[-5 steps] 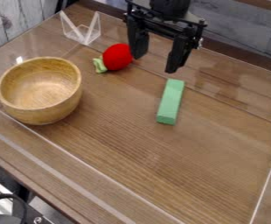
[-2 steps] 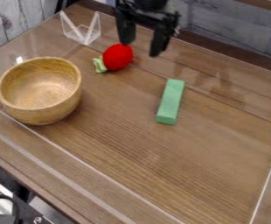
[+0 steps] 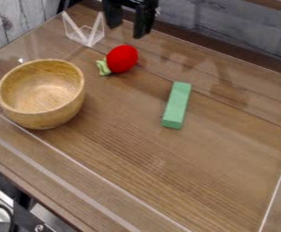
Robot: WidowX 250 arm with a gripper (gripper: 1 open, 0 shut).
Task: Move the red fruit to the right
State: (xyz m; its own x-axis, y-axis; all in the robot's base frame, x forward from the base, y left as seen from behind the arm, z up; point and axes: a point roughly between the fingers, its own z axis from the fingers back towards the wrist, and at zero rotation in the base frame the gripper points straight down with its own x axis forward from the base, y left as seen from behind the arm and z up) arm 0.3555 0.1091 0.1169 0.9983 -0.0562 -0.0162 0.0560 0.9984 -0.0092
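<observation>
The black two-fingered end effector (image 3: 130, 20) is at the top of the view, above the far part of the brown wooden surface (image 3: 168, 172). Its two fingers are spread apart, so it is open, and nothing is seen between them. The small rounded red toy fruit with a green leafy end (image 3: 122, 58) lies on the surface, near the end effector and nearer to the camera than it. The green leafy end points to the left of the view. The round light-brown wooden bowl (image 3: 42, 94) is at the left, near the fruit but apart from it. The green rectangular block (image 3: 177, 105) lies on the right side of the fruit, well apart from the bowl.
</observation>
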